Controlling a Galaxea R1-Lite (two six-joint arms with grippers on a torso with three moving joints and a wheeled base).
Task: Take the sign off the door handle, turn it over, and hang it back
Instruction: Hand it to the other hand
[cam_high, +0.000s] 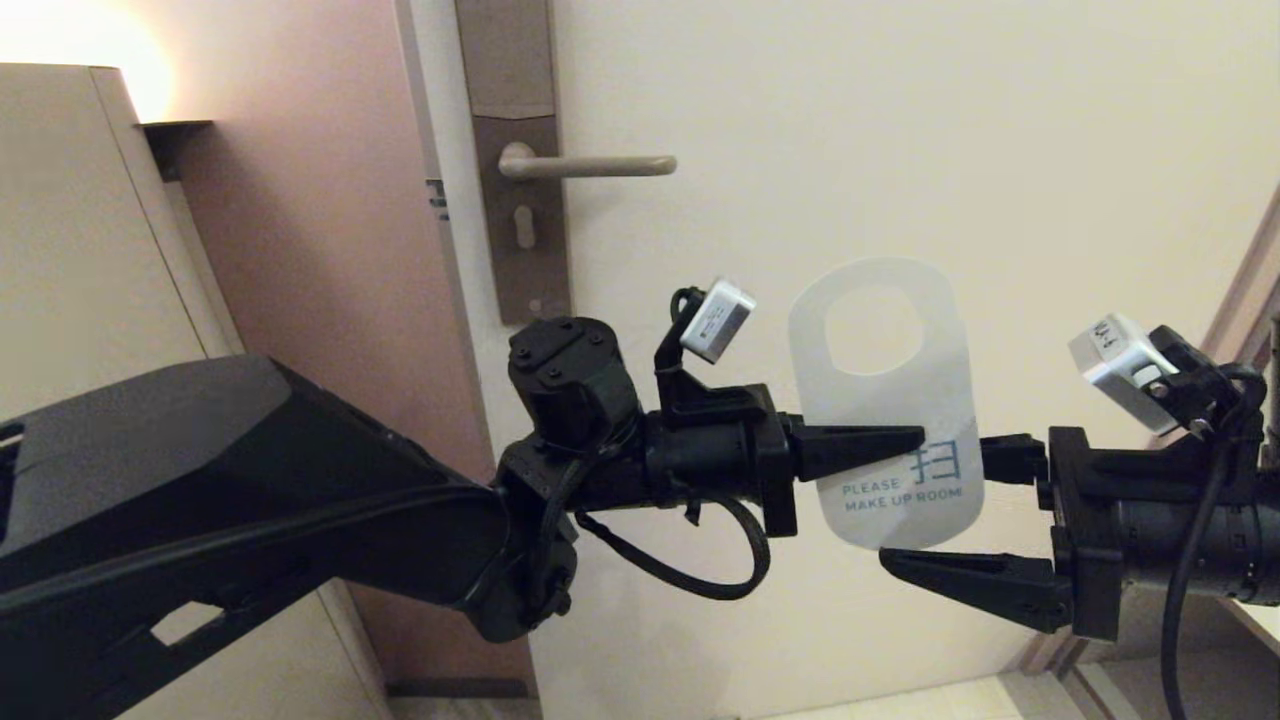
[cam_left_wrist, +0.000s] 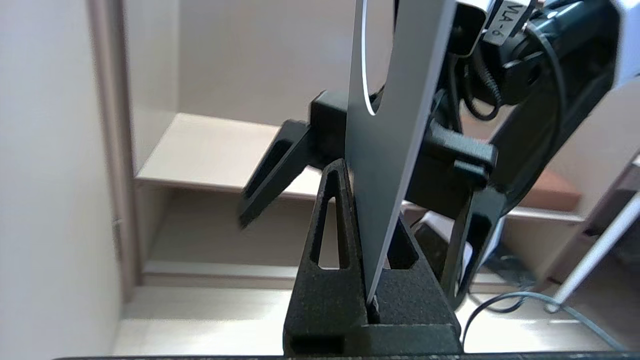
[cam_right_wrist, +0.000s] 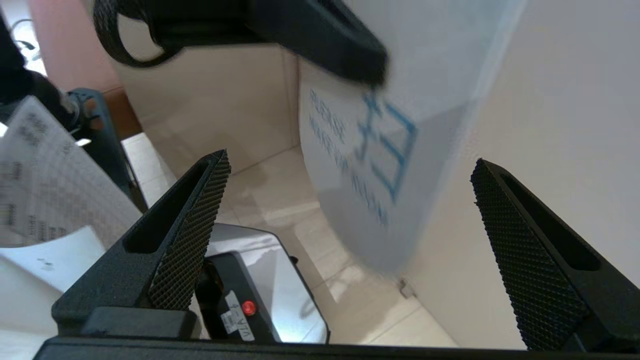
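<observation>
The robot's left gripper (cam_high: 905, 440) pinches the flat white card sign (cam_high: 885, 400) with its oval hole and teal "PLEASE MAKE UP ROOM" lettering, holding it upright in mid-air in front of the pale door, hole end uppermost. The sign hangs clear of the slim beige-grey metal door handle (cam_high: 590, 164), which juts bare from its tall brown backplate (cam_high: 520, 160) above and to the left. The right gripper (cam_high: 945, 505) faces it from the opposite side, fingers (cam_right_wrist: 187, 235) spread wide either side of the sign's lower edge, not touching it.
</observation>
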